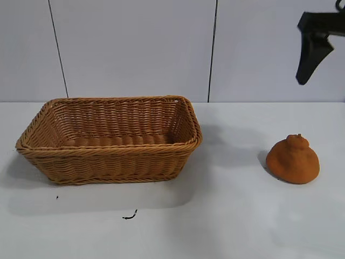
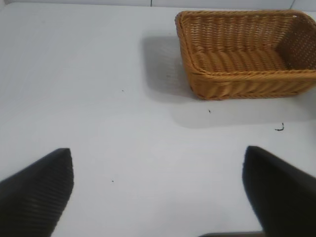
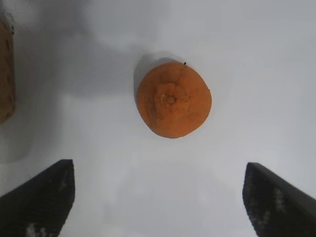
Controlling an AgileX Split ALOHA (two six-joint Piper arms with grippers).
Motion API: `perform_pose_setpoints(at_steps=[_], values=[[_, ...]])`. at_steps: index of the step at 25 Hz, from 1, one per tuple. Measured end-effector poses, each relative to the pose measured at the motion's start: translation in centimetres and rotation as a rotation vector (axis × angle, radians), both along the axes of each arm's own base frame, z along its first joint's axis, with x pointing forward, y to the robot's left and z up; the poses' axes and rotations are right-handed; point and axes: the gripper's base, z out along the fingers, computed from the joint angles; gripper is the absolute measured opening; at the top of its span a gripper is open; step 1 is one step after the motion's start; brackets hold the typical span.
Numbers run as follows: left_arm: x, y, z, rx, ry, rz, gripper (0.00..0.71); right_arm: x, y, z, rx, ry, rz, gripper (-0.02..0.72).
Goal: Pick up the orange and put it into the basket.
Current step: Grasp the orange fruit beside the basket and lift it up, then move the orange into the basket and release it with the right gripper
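Note:
The orange (image 1: 292, 160) sits upright on the white table at the right, knob on top. The right wrist view looks straight down on the orange (image 3: 174, 99). My right gripper (image 1: 310, 65) hangs high above it near the upper right corner of the exterior view. The right gripper (image 3: 158, 167) is open wide, nothing between its fingers. The wicker basket (image 1: 108, 162) stands empty at the left. My left gripper (image 2: 157, 150) is open over bare table, away from the basket (image 2: 247, 84), and does not show in the exterior view.
A small black scrap (image 1: 130, 217) lies on the table in front of the basket, and also shows as a scrap (image 2: 280, 128) in the left wrist view. A strip of the basket's edge (image 3: 5, 74) shows in the right wrist view. A panelled wall stands behind the table.

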Motion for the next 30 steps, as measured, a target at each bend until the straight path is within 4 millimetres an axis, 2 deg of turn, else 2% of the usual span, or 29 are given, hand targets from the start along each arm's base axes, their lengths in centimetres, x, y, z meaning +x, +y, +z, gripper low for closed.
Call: perform_pose_setpoints(at_steps=[3,7,11,13,15,17,19,20,25,30], values=[[0.0,0.0,0.0,0.0,0.0,0.0,0.666,0.7,0.0,-2.8,-0.003,0.039,-0.006,0.631],[0.0,0.0,0.0,0.0,0.0,0.0,0.666,1.5,0.0,-5.7,-0.003,0.054,-0.013,0.631],[0.0,0.0,0.0,0.0,0.0,0.0,0.666,1.7,0.0,-7.6,-0.005,0.076,-0.016,0.629],[0.0,0.0,0.0,0.0,0.0,0.0,0.666,1.8,0.0,-8.1,-0.006,0.08,-0.017,0.602],[0.0,0.0,0.0,0.0,0.0,0.0,0.666,1.9,0.0,-8.2,-0.006,0.078,-0.017,0.501],[0.0,0.0,0.0,0.0,0.0,0.0,0.666,2.1,0.1,-8.0,-0.006,0.069,-0.017,0.325],[0.0,0.0,0.0,0.0,0.0,0.0,0.666,2.3,0.1,-7.1,-0.004,0.054,-0.016,0.109],[0.0,0.0,0.0,0.0,0.0,0.0,0.666,2.4,0.1,-6.4,-0.003,0.041,-0.016,0.061],[0.0,0.0,0.0,0.0,0.0,0.0,0.666,3.7,0.1,-1.9,-0.002,-0.039,-0.008,0.064],[0.0,0.0,0.0,0.0,0.0,0.0,0.666,5.1,0.2,4.6,0.006,-0.118,0.003,0.064]])
